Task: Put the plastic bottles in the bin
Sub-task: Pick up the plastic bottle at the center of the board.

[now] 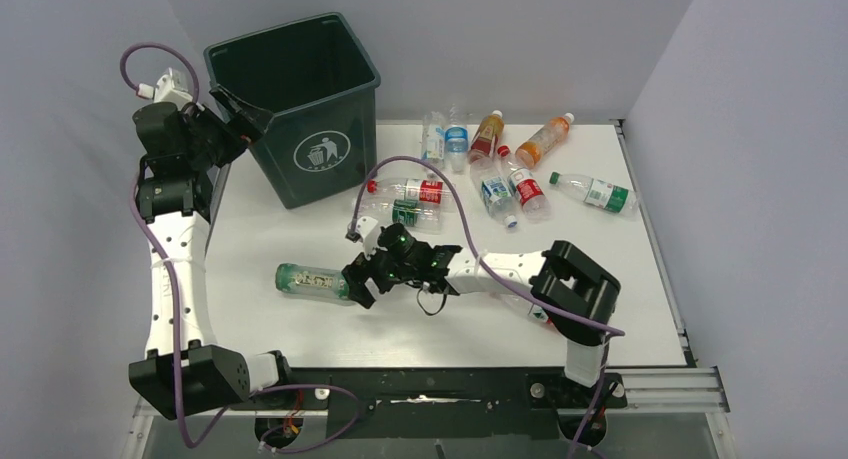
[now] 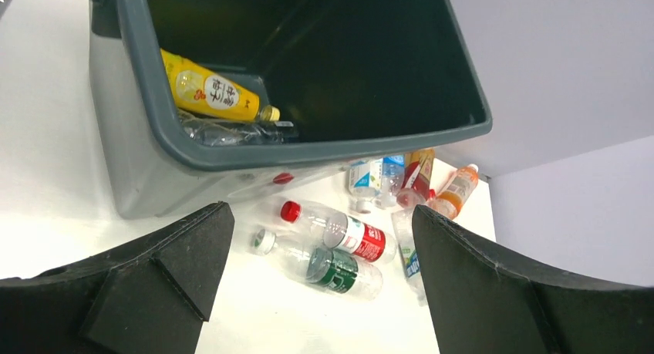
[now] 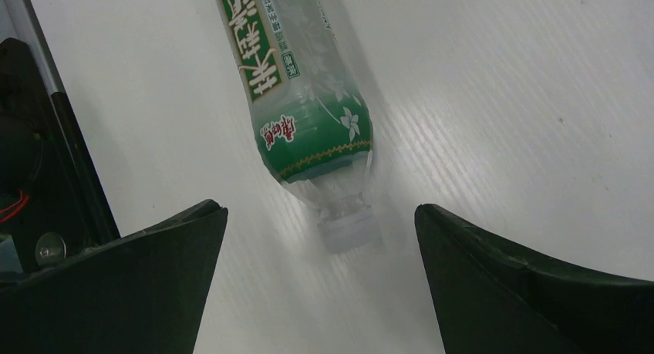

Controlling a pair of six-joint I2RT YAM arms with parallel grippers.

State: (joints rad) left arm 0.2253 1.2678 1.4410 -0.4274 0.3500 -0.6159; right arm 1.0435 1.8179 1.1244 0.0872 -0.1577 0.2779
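Right pincer (image 3: 320, 254) spread, low before green-labelled bottle (image 3: 305, 99)

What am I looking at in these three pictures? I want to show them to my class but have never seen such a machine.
Two robot arms are bolted to a white table. One picture looks down from above; the other two come from cameras on each wrist. The left gripper hangs open over the green bin, where a yellow bottle already lies. The right gripper is open around the cap end of a green-labelled bottle lying on its side, not yet gripping it. More bottles lie scattered beyond. Nothing is held.
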